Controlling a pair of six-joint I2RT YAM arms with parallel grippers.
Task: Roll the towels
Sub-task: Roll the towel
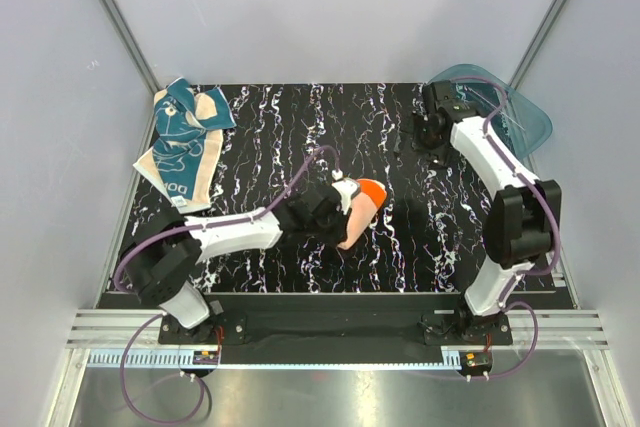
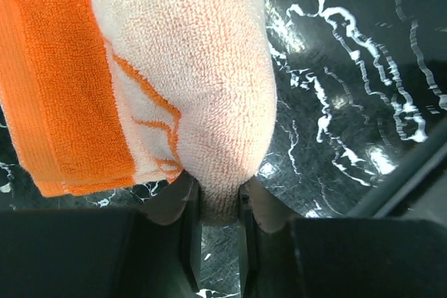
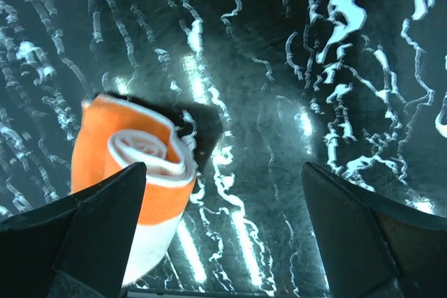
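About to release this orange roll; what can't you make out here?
Left wrist: the orange towel runs off the top edge, far end unseen.
Right wrist: a finger of the right pincer covers the roll's lower part.
Top: the right arm hides part of the tub; contents unclear.

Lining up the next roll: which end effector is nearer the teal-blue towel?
Left. The left end effector sits mid-table, shut on the orange towel roll, right of the teal-blue towel. The right end effector is open at the far right by the plastic tub.
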